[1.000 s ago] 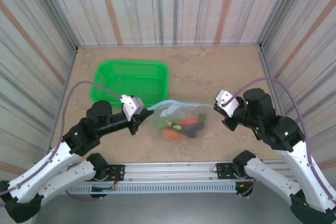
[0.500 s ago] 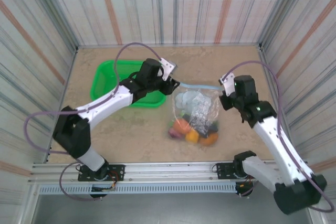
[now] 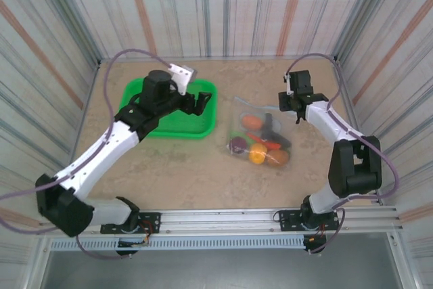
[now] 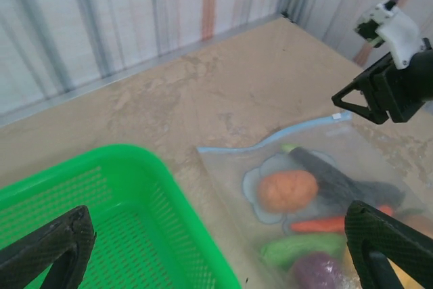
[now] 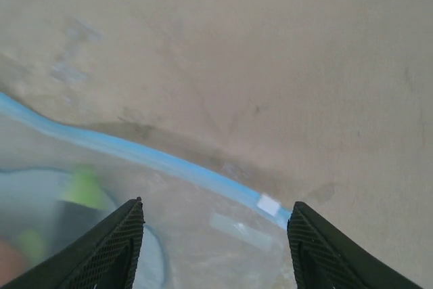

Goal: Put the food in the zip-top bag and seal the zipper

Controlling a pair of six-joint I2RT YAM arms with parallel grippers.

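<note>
The zip-top bag (image 3: 260,139) lies flat on the table with the food (image 3: 257,156) inside it: orange and purple round pieces, a carrot, a cucumber and a dark eggplant (image 4: 338,182). Its zipper (image 4: 311,125) runs along the far edge as a pale blue strip (image 5: 155,158). My left gripper (image 3: 201,101) hangs open over the right rim of the green basket, left of the bag, holding nothing (image 4: 216,225). My right gripper (image 3: 292,107) is open just above the bag's right zipper corner (image 5: 216,204), with nothing gripped.
A green mesh basket (image 3: 166,133) stands left of the bag, and its right rim (image 4: 101,221) lies under my left gripper. Striped walls close in the table at the back and on both sides.
Both grippers have opened and let go of the bag, which dropped from hanging between them to lying flat. The left arm swung back over the basket and the right drew toward the far right.
</note>
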